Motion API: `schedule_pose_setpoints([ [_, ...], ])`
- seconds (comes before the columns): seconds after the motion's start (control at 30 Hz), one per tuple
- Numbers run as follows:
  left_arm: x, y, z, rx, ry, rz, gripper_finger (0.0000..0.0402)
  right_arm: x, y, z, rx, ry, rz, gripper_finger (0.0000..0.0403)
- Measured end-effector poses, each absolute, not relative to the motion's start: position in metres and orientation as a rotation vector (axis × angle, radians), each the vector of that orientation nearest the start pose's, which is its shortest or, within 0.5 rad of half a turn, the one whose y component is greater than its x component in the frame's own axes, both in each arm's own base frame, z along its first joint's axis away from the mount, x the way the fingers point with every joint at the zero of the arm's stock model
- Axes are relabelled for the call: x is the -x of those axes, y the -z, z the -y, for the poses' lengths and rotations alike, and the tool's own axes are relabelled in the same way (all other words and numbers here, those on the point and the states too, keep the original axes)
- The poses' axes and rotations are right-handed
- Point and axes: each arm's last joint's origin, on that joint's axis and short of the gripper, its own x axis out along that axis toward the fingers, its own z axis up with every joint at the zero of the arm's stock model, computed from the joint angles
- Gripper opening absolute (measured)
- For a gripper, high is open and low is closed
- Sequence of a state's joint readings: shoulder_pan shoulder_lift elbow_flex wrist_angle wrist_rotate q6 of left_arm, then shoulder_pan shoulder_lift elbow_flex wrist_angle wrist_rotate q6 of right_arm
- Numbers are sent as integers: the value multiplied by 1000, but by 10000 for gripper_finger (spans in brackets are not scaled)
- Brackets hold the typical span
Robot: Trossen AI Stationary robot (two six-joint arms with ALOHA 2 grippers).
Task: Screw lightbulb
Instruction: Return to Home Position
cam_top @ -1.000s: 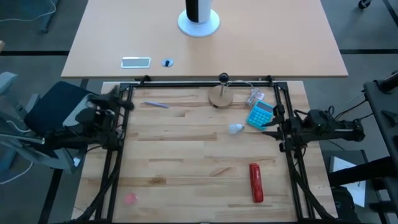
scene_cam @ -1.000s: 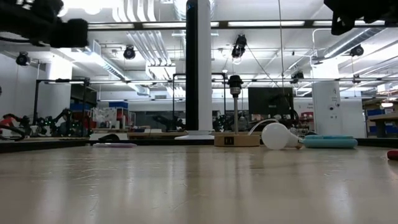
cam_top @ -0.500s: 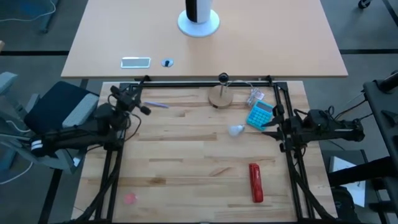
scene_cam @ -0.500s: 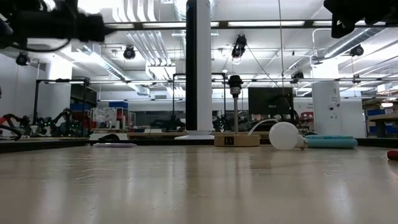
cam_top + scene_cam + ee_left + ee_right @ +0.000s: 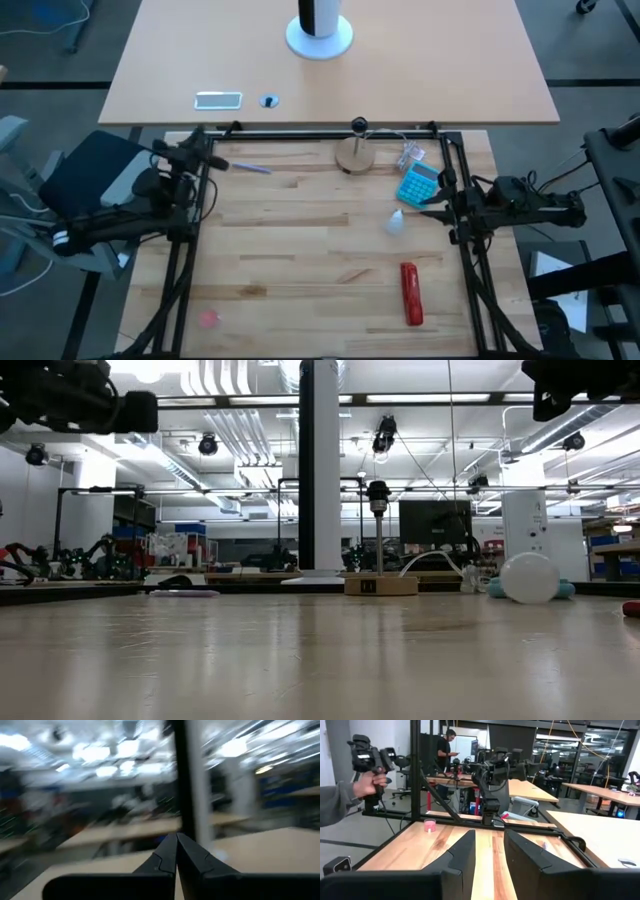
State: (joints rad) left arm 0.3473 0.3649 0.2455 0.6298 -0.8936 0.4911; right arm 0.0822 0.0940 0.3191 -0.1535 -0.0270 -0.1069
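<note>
While loose on the table (image 5: pixel 300 250), lightbulb (image 5: pixel 396 222) near calculator (image 5: pixel 418 184)

In the high view a pale plank worktop (image 5: pixel 300 250) fills the lower middle of the frame. Beyond it, across the upper half, stands a second, smoother tan table (image 5: pixel 450 70). Dark grey floor (image 5: pixel 590 45) shows at the upper corners.

The low view looks level across the glossy worktop into a large workshop hall. Long strip lights (image 5: pixel 400 398) run along the top of the frame, with pale ceiling ducts (image 5: pixel 225 420) at upper centre-left. A white wall (image 5: pixel 25 500) closes the left edge. A dark screen (image 5: pixel 435 520) sits right of centre, and a tall white cabinet (image 5: pixel 525 520) stands further right.

The right wrist view shows more tan tables (image 5: pixel 602 792) and a grey floor (image 5: pixel 365 837).
</note>
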Motion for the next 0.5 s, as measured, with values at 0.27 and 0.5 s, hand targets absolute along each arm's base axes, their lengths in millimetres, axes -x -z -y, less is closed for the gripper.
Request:
schedule_pose_setpoints([
  [0.27, -79, -264, -59, -189, -1606, 78, 0, -79, -249, -7, 120, -103, 80, 111],
  [0.5, -91, -252, -68, -252, -1537, -24, 0, -79, -249, -7, 121, -101, 87, 105],
])
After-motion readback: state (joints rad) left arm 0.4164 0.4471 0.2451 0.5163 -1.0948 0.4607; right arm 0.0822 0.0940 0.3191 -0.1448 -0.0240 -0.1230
